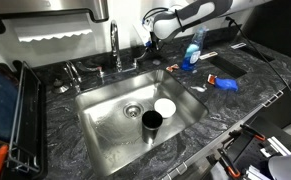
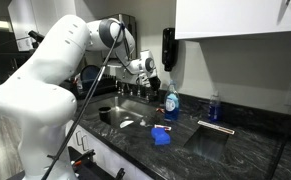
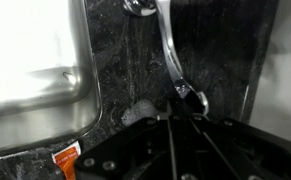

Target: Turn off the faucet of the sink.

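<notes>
The chrome gooseneck faucet [image 1: 116, 42] rises behind the steel sink [image 1: 105, 110], with small chrome handles at its base. In the wrist view a long chrome lever handle [image 3: 170, 55] runs over the dark stone beside the sink basin [image 3: 35, 60]. Its tip lies right at my fingertips. My gripper [image 3: 177, 110] looks shut, with the fingers meeting in a point against the lever's end and not around it. In both exterior views the gripper [image 1: 153, 45] [image 2: 145, 70] hovers just beside the faucet, over the counter behind the sink. I cannot make out a water stream.
A white bowl [image 1: 165, 106] and a black cup [image 1: 152, 122] sit in the basin. A blue soap bottle [image 1: 192, 52] [image 2: 171, 100] stands close to the gripper. A blue sponge [image 1: 223, 82] lies on the counter. A black wire dish rack [image 1: 15, 120] stands on the sink's far side.
</notes>
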